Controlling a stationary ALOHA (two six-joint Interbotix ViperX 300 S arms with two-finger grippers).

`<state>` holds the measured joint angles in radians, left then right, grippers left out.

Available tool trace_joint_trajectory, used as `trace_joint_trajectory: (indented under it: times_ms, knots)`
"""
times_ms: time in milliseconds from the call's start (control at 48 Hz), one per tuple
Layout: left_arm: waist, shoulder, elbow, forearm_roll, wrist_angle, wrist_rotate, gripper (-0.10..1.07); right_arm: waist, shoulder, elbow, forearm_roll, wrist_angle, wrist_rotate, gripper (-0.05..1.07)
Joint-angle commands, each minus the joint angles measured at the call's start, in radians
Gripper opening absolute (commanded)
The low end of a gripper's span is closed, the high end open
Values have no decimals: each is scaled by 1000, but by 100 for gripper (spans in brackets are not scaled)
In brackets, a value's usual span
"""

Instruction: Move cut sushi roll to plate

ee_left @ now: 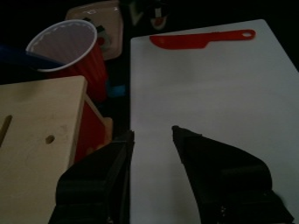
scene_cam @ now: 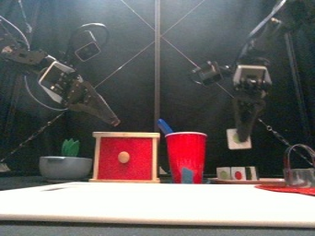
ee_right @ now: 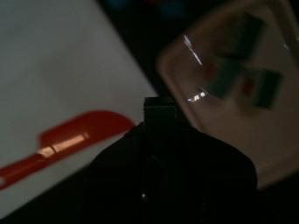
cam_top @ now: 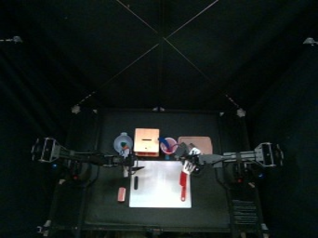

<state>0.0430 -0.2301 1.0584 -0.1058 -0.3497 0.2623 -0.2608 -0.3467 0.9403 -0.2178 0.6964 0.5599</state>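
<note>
1. The right gripper (scene_cam: pixel 241 136) hangs in the right half of the front view, pointing down. A small pale sushi piece (scene_cam: pixel 240 141) sits clamped at its tips.
2. In the right wrist view the two jaws merge into one dark mass at lower centre, so the gap between them cannot be made out there.
3. The plate (ee_right: pixel 278 127) fills the right side of the right wrist view. The cut sushi roll (ee_right: pixel 267 87) lies on it as three dark pieces close together in the upper right.
4. In the front view those pieces (scene_cam: pixel 234 172) show low at the right, below the right gripper and apart from it.
5. From above, the plate (cam_top: pixel 196 145) lies just right of centre, at the far edge of the white cutting board (cam_top: pixel 155 186).
6. The left gripper (ee_left: pixel 155 131) has its jaws parted and holds nothing. It is poised over the bare white board.
7. In the front view the left gripper (scene_cam: pixel 109 117) hangs at upper left, tilted, above the wooden box (scene_cam: pixel 125 157) with a red front.
8. The red knife (cam_top: pixel 187 181) lies along the board's right edge in the top view.
9. A red cup (scene_cam: pixel 185 157) stands at the centre of the front view, just right of the box.
</note>
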Motion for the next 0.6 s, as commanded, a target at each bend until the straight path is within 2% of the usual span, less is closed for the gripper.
trace_joint_trajectory:
  times_ms: [0, 167, 271, 458, 583]
  knots:
    - [3, -11, -12, -2, -5, 0, 80, -55, -35, 46, 6, -48, -2, 44]
    - [5, -11, -12, -2, -3, 0, 80, -169, -38, 107, 0, -190, -3, 46]
    - [3, -11, -9, -2, -3, 0, 80, -199, -20, 117, 5, -262, -5, 59]
    - [5, -18, -9, -2, -2, 0, 80, -202, -8, 117, 6, -267, -5, 89]
    - [5, -21, -8, -2, -2, 0, 80, -201, -63, 109, 11, -225, -5, 94]
